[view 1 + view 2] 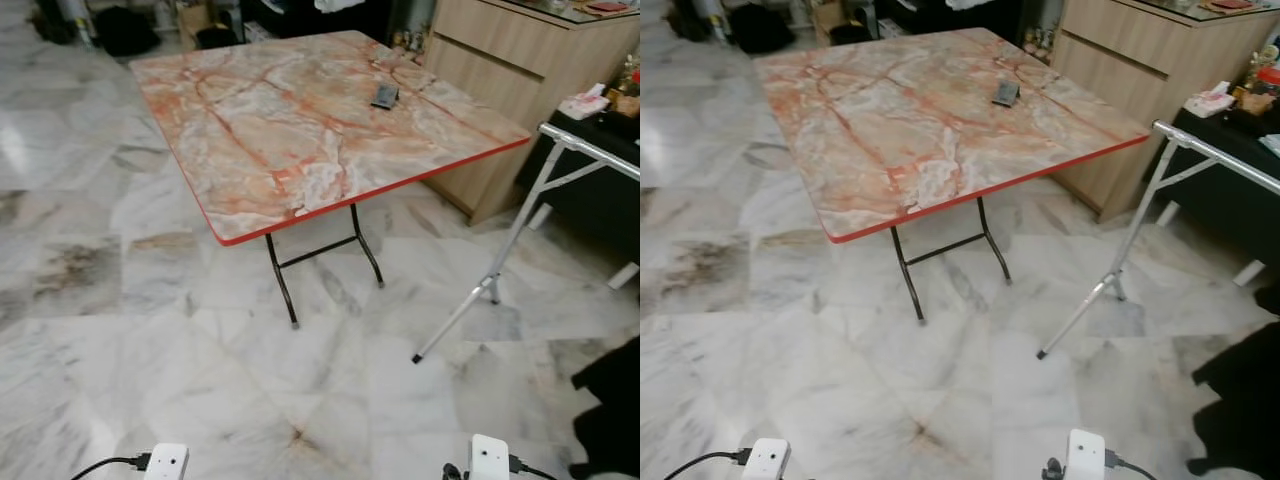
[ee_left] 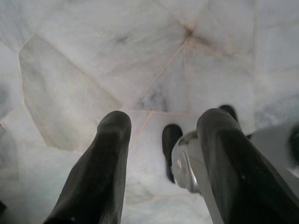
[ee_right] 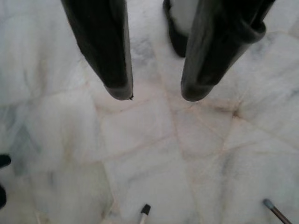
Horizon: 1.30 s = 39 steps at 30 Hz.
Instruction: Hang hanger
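Left eye view: one table [image 1: 300, 190], one remote [image 1: 385, 96], one rack [image 1: 520, 225].

both arms hang low, pointing downward. the left gripper [image 2: 161, 126] has its fingers spread apart and empty. the right gripper [image 3: 156, 93] likewise has its fingers parted, holding nothing.

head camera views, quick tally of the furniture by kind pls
folding table: 1
wooden cabinet: 1
metal rack: 1
black low console: 1
total: at least 4
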Tool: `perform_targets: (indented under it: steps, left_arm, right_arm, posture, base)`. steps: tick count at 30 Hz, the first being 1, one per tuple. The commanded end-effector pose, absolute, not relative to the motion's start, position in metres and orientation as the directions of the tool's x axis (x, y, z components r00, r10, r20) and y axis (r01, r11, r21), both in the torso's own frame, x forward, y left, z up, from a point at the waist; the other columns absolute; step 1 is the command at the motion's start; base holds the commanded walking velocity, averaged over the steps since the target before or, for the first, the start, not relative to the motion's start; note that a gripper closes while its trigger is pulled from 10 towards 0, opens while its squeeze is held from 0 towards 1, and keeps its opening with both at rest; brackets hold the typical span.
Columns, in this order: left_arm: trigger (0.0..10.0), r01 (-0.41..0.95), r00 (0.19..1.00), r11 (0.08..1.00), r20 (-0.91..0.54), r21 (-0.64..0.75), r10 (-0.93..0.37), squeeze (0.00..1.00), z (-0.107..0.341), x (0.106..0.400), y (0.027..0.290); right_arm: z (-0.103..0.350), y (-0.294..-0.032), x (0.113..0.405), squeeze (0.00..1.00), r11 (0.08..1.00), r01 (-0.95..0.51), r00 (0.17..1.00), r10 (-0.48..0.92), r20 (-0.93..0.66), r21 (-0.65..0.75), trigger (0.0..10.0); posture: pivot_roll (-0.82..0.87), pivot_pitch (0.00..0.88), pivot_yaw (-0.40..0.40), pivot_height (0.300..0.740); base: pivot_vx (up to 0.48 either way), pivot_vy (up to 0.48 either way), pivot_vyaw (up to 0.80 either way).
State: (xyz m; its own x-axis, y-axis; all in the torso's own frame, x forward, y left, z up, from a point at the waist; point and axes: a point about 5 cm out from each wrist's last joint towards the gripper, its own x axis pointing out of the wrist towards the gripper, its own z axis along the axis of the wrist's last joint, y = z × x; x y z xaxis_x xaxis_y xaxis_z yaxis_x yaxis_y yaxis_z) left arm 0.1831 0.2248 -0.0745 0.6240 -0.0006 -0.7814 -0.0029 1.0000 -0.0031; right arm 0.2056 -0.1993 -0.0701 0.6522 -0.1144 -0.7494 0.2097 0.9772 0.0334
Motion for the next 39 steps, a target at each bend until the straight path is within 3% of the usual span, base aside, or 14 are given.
perform_targets:
  steps: [1,29,39]
  left_arm:
    - [10.0,-0.023,0.647,0.999,-0.762,0.031,0.038,0.00,-0.0723,0.1893,0.2222]
    - [10.0,0.015,0.658,0.999,-0.753,0.037,0.018,0.00,-0.0692,0.1971,0.2182]
    - [10.0,0.022,0.656,0.999,-0.755,0.031,0.009,0.00,-0.0700,0.1978,0.2132]
  right_arm:
    - [-0.0761,-0.1735,0.2029,0.00,0.964,0.221,0.613,-0.017,-0.790,0.151,10.0]
    - [-0.0776,-0.1752,0.1996,0.00,0.971,0.203,0.606,-0.023,-0.795,0.126,10.0]
    - [-0.0761,-0.1775,0.2019,0.00,0.973,0.194,0.616,-0.020,-0.787,0.127,10.0]
  posture:
    - [0.05,0.000,-0.031,0.740]
    - [0.01,0.020,-0.030,0.740]
    - [-0.02,0.040,-0.046,0.740]
  base:
    - [0.000,0.000,-0.79]
    - [0.000,0.000,-0.78]
    - [0.000,-0.240,0.00]
